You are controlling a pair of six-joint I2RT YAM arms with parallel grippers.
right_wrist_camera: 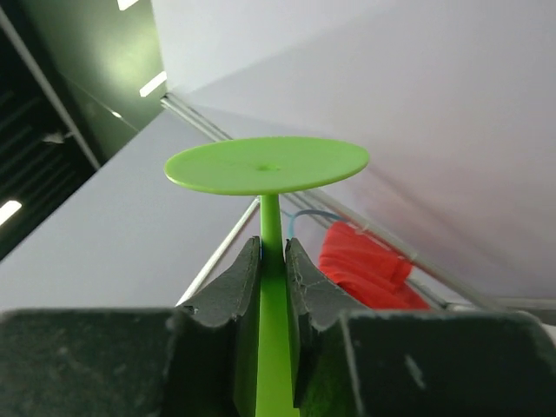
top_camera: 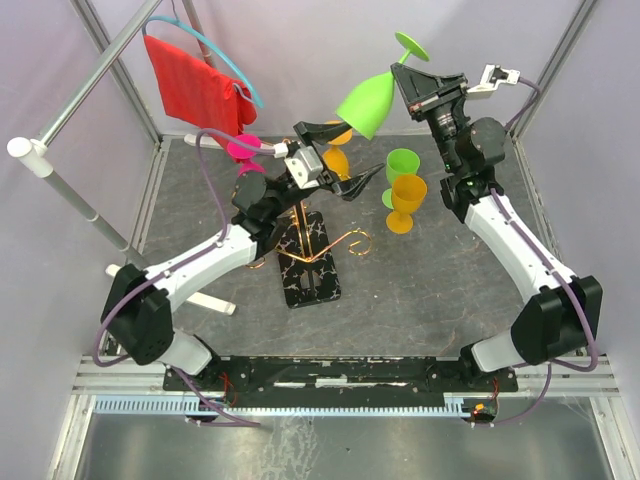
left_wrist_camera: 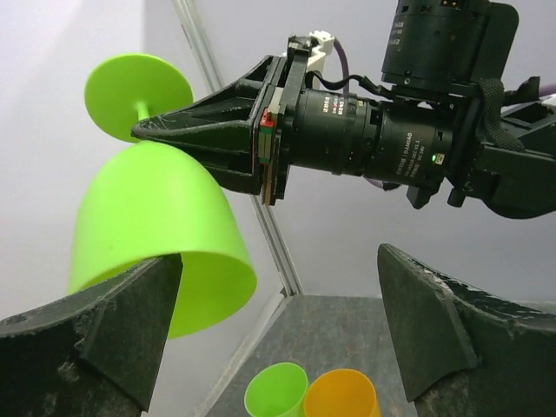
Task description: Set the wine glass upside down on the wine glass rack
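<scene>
My right gripper (top_camera: 408, 78) is shut on the stem of a lime green wine glass (top_camera: 368, 100) and holds it high at the back, bowl tilted down to the left and foot up. In the right wrist view the stem (right_wrist_camera: 271, 261) sits pinched between the fingers (right_wrist_camera: 230, 287). The glass bowl (left_wrist_camera: 148, 234) also shows in the left wrist view. My left gripper (top_camera: 345, 158) is open and empty, just below and left of the bowl, above the wine glass rack (top_camera: 310, 262), a gold wire stand on a black marbled base. The rack's top is hidden behind the left arm.
A green glass (top_camera: 400, 168) and an orange glass (top_camera: 407, 200) stand upright right of the rack. A pink glass (top_camera: 245, 150) and an orange one (top_camera: 338, 160) show behind the left gripper. A red cloth (top_camera: 195, 85) hangs back left. A white tube (top_camera: 210, 300) lies left.
</scene>
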